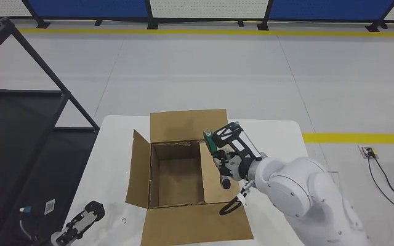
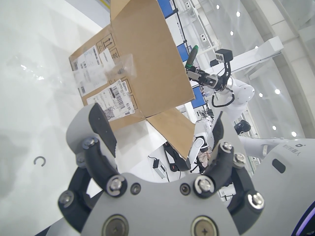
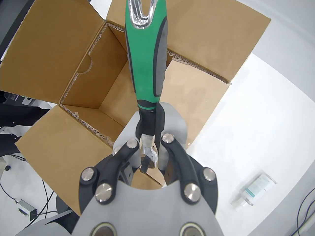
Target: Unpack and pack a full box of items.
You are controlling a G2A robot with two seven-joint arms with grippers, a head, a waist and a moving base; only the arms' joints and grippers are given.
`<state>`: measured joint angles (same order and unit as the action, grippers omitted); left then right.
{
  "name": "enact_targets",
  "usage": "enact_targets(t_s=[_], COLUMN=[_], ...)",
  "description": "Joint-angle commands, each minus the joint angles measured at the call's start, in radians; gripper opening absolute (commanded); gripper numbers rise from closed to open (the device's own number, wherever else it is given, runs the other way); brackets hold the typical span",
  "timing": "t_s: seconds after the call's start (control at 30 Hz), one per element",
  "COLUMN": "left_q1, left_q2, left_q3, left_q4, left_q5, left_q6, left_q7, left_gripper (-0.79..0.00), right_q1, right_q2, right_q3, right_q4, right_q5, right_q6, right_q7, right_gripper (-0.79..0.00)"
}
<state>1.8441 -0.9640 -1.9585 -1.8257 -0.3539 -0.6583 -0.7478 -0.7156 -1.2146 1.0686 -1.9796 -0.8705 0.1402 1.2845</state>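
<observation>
We see grey floor, a glossy white table, and at centre frame an open corrugated cardboard box. Over its right flap the right gripper pinches a green-handled tool; lower left, the left gripper gapes.

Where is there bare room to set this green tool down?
The box floor is bare between its walls. So is the table strip between the box's left flap and the left hand. Tighter past the right flap: a small bottle lies there.
</observation>
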Motion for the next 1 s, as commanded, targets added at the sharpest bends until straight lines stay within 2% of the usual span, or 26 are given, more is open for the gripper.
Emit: enact_targets(t_s=[0.0,0.2,0.33,0.57,0.8,0.97], left_q1=[0.000,0.008,-0.010,-0.004,0.021,0.034], left_q2=[-0.001,-0.004,-0.004,-0.007,-0.012,-0.015], left_q3=[0.001,0.019,0.043,0.050,-0.002,-0.038], left_q4=[-0.005,-0.052,-0.070,-0.064,-0.028,-0.015], left_q5=[0.006,0.021,0.046,0.046,0.050,0.038], left_q6=[0.004,0.020,0.040,0.026,0.006,-0.001], left_q7=[0.004,-0.003,-0.009,-0.004,0.064,0.080], left_gripper=[0.000,0.000,0.000,0.000,0.000,0.000], right_q1=[0.000,0.000,-0.012,0.152,0.305,0.366], right_q2=[0.000,0.000,-0.005,-0.051,-0.116,-0.159], right_q3=[0.000,0.000,-0.020,-0.193,-0.347,-0.425], right_q4=[0.000,0.000,0.032,0.203,0.412,0.524], right_q5=[0.000,0.000,0.011,0.076,0.154,0.192], right_q6=[0.000,0.000,-0.019,-0.085,-0.103,-0.110], right_q7=[0.000,0.000,-0.080,-0.100,-0.131,-0.143], right_gripper=[-0.785,-0.785,-0.785,-0.785,-0.785,-0.785])
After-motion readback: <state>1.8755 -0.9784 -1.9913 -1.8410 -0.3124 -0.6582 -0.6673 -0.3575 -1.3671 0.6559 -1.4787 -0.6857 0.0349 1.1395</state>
